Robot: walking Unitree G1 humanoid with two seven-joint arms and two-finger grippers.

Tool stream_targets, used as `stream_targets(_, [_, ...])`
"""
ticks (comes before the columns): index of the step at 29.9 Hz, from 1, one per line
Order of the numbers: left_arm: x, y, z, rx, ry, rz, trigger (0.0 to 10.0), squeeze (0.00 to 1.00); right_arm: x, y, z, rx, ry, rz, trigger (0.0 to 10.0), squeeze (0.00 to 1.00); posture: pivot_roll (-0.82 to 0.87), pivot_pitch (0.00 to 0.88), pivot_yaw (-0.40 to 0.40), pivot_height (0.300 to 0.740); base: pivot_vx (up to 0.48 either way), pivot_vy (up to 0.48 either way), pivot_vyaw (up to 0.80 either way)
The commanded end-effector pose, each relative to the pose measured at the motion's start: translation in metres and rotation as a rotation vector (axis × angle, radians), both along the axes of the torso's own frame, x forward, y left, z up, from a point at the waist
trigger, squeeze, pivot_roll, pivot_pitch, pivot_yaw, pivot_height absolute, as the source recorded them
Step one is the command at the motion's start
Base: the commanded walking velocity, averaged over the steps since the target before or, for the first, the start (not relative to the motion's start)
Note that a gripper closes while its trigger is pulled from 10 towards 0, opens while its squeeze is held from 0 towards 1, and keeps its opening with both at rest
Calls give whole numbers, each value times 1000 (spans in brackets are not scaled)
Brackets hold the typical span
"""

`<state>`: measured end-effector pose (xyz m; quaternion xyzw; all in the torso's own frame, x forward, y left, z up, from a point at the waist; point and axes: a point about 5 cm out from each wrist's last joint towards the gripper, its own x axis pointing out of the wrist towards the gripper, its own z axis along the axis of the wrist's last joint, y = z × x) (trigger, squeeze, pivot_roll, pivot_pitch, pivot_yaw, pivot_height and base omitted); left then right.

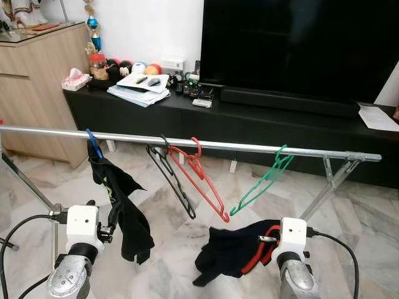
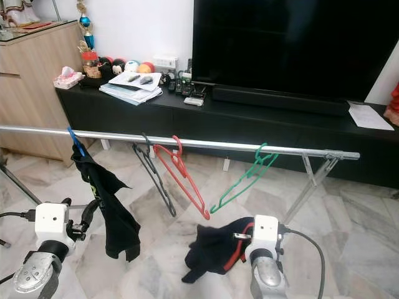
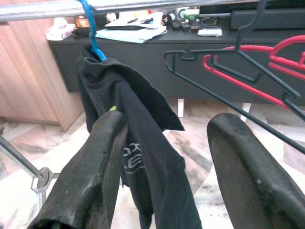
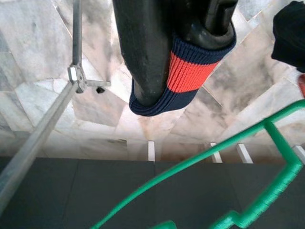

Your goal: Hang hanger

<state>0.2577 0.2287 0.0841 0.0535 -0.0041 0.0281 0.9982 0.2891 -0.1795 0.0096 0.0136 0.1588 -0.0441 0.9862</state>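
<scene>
Head views: a blue hanger [image 1: 93, 143] carrying a black garment [image 1: 121, 205] hangs on the metal rail [image 1: 249, 147], beside black, red [image 1: 199, 177] and green hangers.

Left wrist view: left end effector [image 3: 162, 167] gapes wide around the garment.

Right wrist view: right end effector [image 4: 178, 52] clamps a navy-and-orange cuff [image 4: 188, 76].

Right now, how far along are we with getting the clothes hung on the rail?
Done: one black garment hangs on the blue hanger on the rail. In hand: the right hand grips a dark garment with a red stripe. Left: hooking it on the rail. The left hand is open beside the hung garment.
</scene>
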Motion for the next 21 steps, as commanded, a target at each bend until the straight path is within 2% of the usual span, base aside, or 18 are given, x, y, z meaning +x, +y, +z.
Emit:
stream_targets(1, [2,-1,2,27,4,-3,10000,0,-1,-3,-1,1,2,-12,10000,0,137,0,-24,740,0,-375,0])
stream_targets(13, [2,0,1,31,10,12,10000,0,-4,1,-8,-19,45,42,10000,0,142,3,-30,740,0,-378,0])
stream_targets(21, [1,2,1,36,14,28,10000,0,-7,2,-17,-28,109,76,10000,0,151,3,-39,740,0,-382,484])
